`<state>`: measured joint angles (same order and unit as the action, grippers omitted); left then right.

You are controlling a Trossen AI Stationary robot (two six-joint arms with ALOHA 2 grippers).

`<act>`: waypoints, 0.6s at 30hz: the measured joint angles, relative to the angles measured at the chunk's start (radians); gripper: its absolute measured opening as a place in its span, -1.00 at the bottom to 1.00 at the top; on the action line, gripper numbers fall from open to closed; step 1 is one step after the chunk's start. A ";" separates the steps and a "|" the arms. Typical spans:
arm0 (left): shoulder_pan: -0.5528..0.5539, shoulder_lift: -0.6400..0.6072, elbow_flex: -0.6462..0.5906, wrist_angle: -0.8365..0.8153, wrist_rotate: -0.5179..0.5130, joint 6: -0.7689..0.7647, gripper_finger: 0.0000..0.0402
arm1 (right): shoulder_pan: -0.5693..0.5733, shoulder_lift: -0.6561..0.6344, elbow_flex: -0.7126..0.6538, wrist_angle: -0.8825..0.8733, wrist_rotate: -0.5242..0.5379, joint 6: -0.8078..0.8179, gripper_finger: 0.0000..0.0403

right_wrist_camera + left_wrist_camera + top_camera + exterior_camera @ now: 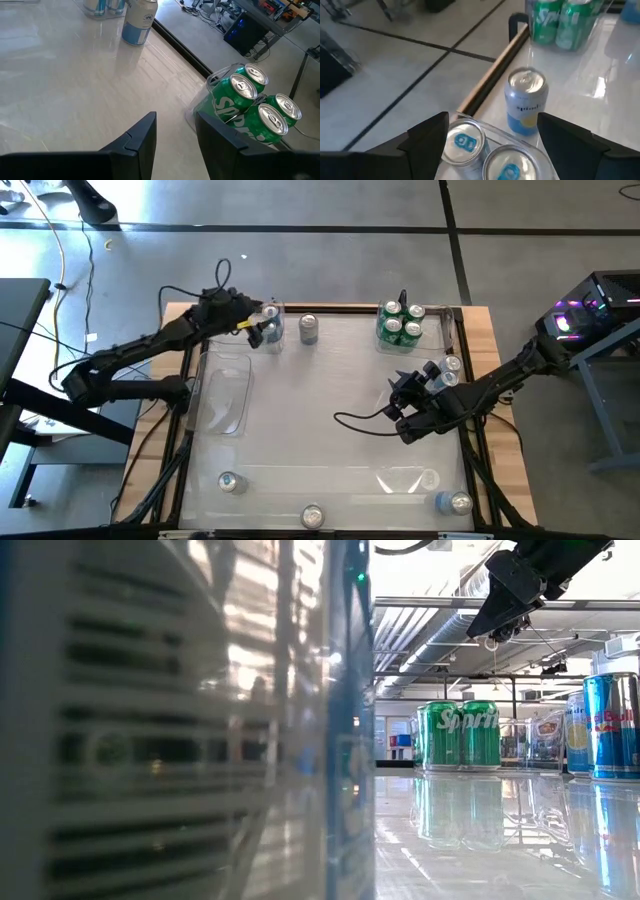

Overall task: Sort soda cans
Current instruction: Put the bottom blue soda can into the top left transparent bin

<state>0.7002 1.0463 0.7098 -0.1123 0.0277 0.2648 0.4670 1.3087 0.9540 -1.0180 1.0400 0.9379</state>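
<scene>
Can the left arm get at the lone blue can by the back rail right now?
Probably yes: the left pincer hangs open above two cans in a tray, and the lone blue can stands just beyond, nothing between.

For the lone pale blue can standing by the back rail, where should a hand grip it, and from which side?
Grip the upright pale blue cylindrical metal can around its mid-body, coming down from above with fingers either side. It stands apart from the others, so its sides look clear; the left hand is nearest.
</scene>
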 joint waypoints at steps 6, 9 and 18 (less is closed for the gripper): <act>-0.251 -0.155 0.085 -0.175 -0.188 0.008 0.41 | 0.000 0.000 0.000 0.005 0.005 -0.003 -0.34; -0.449 -0.184 0.113 -0.204 -0.361 -0.007 0.36 | 0.000 0.000 0.000 0.005 0.008 -0.023 -0.34; -0.929 -0.077 0.233 -0.291 -0.610 -0.154 0.33 | 0.017 -0.043 0.000 -0.113 0.055 -0.079 -0.34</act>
<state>-0.2283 0.9690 0.9432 -0.4035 -0.5827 0.1105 0.4841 1.2655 0.9536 -1.1311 1.0947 0.8589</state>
